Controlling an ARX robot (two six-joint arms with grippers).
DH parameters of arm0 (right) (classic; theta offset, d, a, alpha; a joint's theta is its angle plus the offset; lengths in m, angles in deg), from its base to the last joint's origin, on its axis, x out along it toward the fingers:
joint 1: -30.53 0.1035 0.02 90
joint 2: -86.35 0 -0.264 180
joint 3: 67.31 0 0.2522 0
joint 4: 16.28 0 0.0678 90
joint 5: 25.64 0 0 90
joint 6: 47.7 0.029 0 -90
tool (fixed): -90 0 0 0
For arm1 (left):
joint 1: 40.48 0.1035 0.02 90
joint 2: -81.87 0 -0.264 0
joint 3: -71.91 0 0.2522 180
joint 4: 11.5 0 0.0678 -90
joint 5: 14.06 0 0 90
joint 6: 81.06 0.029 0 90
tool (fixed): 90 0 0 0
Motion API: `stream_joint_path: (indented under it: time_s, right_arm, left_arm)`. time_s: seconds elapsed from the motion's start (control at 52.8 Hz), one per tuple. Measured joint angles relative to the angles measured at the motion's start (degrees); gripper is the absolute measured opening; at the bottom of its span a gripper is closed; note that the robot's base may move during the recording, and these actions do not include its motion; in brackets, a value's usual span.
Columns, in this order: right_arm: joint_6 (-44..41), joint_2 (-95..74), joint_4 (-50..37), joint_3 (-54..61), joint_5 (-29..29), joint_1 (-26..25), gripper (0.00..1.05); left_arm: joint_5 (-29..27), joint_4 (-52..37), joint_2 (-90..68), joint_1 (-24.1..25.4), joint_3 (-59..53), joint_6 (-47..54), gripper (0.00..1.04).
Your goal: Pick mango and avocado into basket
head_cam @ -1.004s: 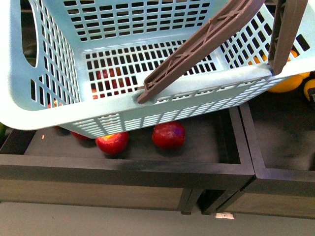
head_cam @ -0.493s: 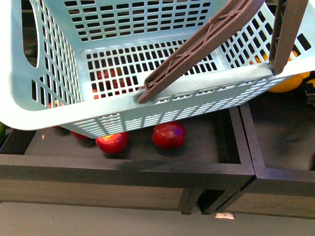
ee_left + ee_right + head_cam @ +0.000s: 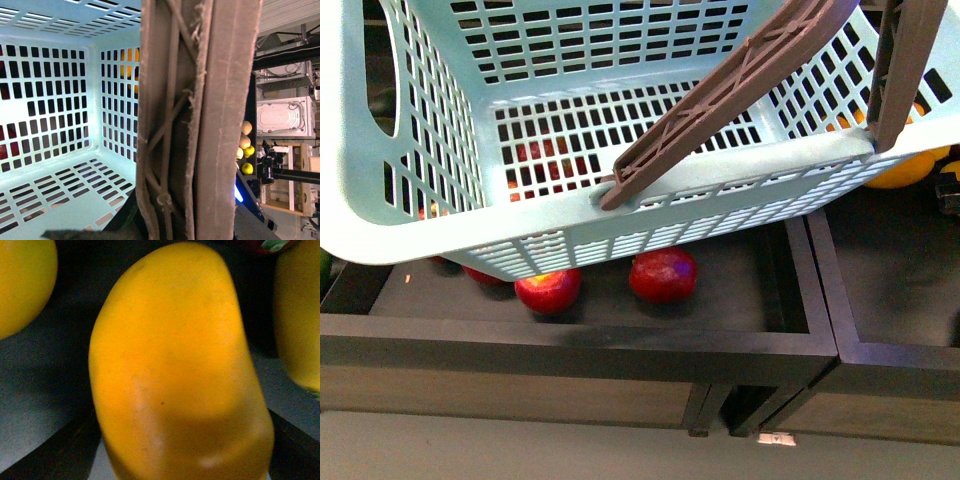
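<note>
As the mango (image 3: 177,370) fills the right wrist view lengthwise, that arm is nearer; whether its fingers are apart cannot be told.

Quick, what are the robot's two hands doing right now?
Left hand: seems closed on the basket's handles, fingers hidden.
Right hand: close to the mango; cannot tell open or closed.

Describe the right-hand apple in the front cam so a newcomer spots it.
The teal basket fills the top of the front view; under its near wall lies a dark tray. Of the two apples showing clearly there, it is the right-hand apple: deep red, while the left apple is brighter with a yellowish patch, partly under the basket.
</note>
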Motion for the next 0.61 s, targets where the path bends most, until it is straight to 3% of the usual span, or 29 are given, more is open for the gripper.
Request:
stream_joint_path:
  time_s: [0.19,0.474,0.606]
  right_arm:
    - [0.1,3.2,-2.4,6.1,0.1,0.0,0.65]
    - [0.7,10.5,-9.6,19.7,3.0,-0.4,0.63]
    - [1.1,20.6,-17.7,34.0,8.1,-0.9,0.63]
  left_arm:
    - [0.0,0.0,0.0,0.0,0.0,0.0,0.16]
    - [0.0,0.0,0.0,0.0,0.0,0.0,0.16]
    - [0.0,0.0,0.0,0.0,0.0,0.0,0.16]
